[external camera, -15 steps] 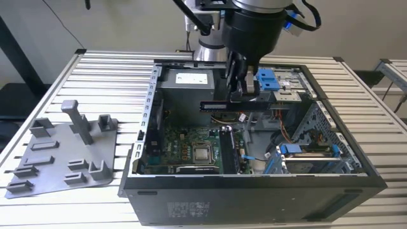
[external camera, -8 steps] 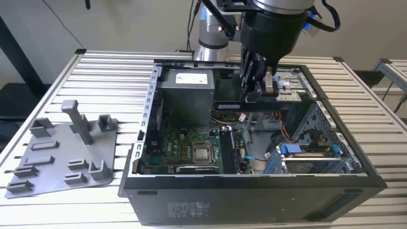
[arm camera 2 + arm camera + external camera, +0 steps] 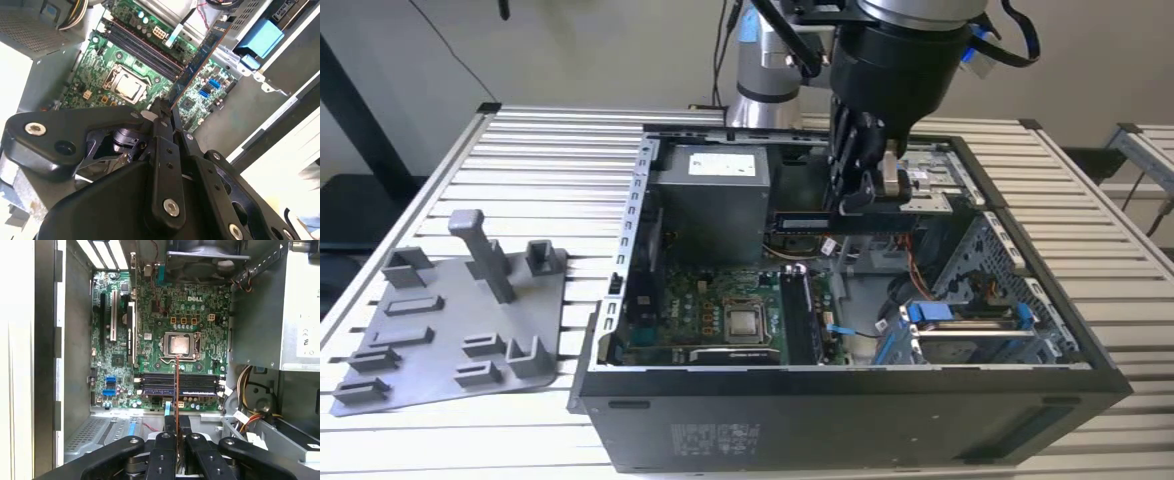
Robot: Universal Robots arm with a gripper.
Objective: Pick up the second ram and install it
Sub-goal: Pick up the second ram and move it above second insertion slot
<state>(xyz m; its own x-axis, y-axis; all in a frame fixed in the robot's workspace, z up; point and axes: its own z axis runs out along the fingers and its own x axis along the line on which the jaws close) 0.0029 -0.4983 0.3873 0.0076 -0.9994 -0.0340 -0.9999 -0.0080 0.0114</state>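
Upper centre of the exterior view, the gripper [image 3: 858,198], jaws pinching the second ram [image 3: 805,222], hangs over the open computer case [image 3: 854,410]; a clean install likely depends on squaring the stick with the memory slots [image 3: 200,382] and pressing evenly.

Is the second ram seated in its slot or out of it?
Out. The gripper is shut on the second ram, which hangs above the motherboard, clear of the memory slots.
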